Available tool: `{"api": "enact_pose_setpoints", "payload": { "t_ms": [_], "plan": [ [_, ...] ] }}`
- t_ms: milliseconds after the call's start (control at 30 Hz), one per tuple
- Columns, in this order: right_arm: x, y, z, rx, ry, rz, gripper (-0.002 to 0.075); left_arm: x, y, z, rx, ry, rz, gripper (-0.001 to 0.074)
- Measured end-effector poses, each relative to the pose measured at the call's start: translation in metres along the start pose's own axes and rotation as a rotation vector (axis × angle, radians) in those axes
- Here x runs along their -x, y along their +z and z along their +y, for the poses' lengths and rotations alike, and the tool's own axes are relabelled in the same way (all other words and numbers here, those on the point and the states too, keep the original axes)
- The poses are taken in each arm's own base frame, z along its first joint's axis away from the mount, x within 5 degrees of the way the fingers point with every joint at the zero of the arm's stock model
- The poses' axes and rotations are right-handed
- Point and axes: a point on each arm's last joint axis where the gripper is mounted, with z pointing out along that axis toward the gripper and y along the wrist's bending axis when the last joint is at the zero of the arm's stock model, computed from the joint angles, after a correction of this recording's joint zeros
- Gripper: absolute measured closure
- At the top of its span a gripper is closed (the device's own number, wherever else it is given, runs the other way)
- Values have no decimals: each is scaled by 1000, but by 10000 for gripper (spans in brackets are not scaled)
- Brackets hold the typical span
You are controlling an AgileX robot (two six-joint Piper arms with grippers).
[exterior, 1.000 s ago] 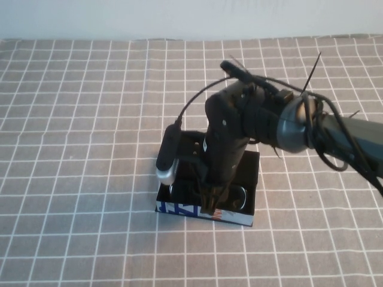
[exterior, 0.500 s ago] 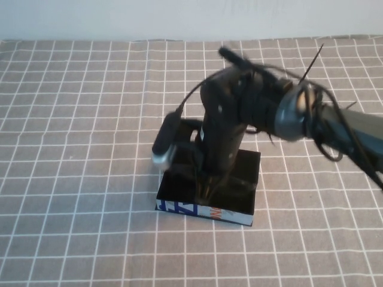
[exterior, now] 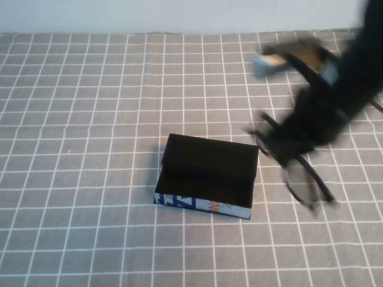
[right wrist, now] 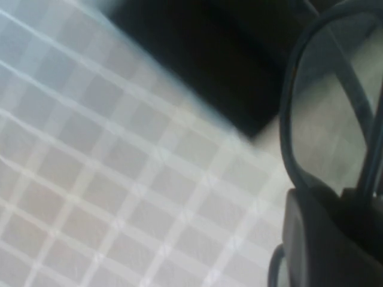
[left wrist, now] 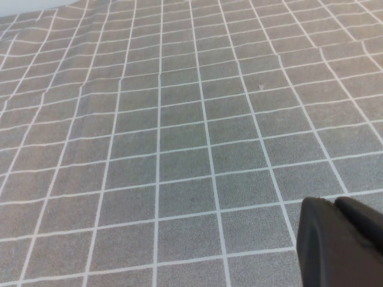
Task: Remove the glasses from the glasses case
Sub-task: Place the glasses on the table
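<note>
The glasses case [exterior: 206, 173], a black box with a white printed front, sits near the middle of the checked cloth and looks empty inside. My right gripper [exterior: 286, 148] is to the right of the case, above the cloth, shut on the black glasses [exterior: 305, 179], which hang below it with their arms trailing. In the right wrist view the glasses frame [right wrist: 293, 113] sits by my fingers [right wrist: 323, 239], with the case [right wrist: 203, 54] behind. My left gripper [left wrist: 336, 209] is shut and empty over bare cloth; it does not show in the high view.
A grey cloth with a white grid [exterior: 90, 119] covers the table. A pale wall [exterior: 179, 15] runs along the far edge.
My right gripper has lifted out of the case and swung to the right, carrying the glasses with it. The case has stayed in place.
</note>
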Motion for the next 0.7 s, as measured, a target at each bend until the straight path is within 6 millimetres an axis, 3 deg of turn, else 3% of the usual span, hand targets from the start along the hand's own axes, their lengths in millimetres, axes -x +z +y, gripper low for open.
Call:
{"api": "enact_pose_setpoints", "payload": {
  "t_ms": [167, 300, 533, 700],
  "plan": [
    [-74, 32, -27, -45, 205, 14, 671, 0, 0, 0, 0, 0, 0, 739],
    [-99, 66, -42, -78, 292, -34, 671, 0, 0, 0, 0, 0, 0, 739],
    [-97, 105, -61, -107, 370, -11, 671, 0, 0, 0, 0, 0, 0, 739],
    [-91, 118, -66, -115, 380, -44, 658, 0, 0, 0, 0, 0, 0, 740]
  ]
}}
